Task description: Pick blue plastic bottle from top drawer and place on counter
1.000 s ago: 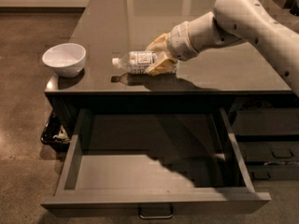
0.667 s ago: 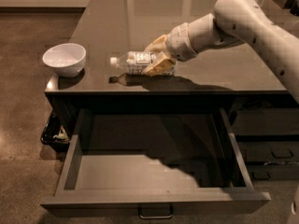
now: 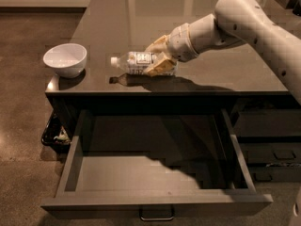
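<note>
The blue plastic bottle (image 3: 133,60) lies on its side, white cap to the left, just above the counter (image 3: 221,74) near its front edge; its shadow falls on the slab below it. My gripper (image 3: 159,58) comes in from the right and is opening around the bottle's right half, with tan fingers (image 3: 158,68) in front of and behind it. The top drawer (image 3: 122,174) is pulled fully out below the counter. Its grey floor is bare and its bar handle (image 3: 156,215) is at the bottom edge.
A white bowl (image 3: 65,59) stands at the counter's front left corner, left of the bottle. Narrower dark drawer fronts (image 3: 275,154) are at the right of the open drawer. A dark object (image 3: 54,133) sits on the brown floor by the cabinet's left side.
The gripper with the bottle has shifted slightly left over the counter. The drawer and bowl have not moved.
</note>
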Controlling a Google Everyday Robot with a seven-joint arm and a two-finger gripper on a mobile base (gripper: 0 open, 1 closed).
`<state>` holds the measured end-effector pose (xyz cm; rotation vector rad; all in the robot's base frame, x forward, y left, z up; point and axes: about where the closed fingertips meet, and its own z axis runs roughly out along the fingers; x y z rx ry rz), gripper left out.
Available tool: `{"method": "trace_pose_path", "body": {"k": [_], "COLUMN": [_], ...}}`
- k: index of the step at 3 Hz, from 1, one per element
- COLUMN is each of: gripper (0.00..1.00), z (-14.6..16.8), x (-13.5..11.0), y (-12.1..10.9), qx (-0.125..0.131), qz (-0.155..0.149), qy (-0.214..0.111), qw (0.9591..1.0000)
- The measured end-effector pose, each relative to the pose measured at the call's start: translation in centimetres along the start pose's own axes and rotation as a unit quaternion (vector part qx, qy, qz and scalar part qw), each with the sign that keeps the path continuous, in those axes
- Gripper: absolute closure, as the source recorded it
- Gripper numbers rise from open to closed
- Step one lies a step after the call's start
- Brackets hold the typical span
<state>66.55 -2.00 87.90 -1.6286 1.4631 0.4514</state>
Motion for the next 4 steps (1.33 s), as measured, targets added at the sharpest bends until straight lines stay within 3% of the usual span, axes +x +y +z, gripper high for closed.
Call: {"method": "trace_pose_path", "body": {"k": [2,3,4], "gripper": [0.12,0.0,0.0], "z": [0.01,0.01,0.01], "x": [0.0,0.0,0.0], "y": [0.0,0.0,0.0], "qx": [0.0,0.0,0.0], "qz": [0.0,0.0,0.0], "qy": [0.0,0.0,0.0], "qw": [1.0,1.0,1.0]}}
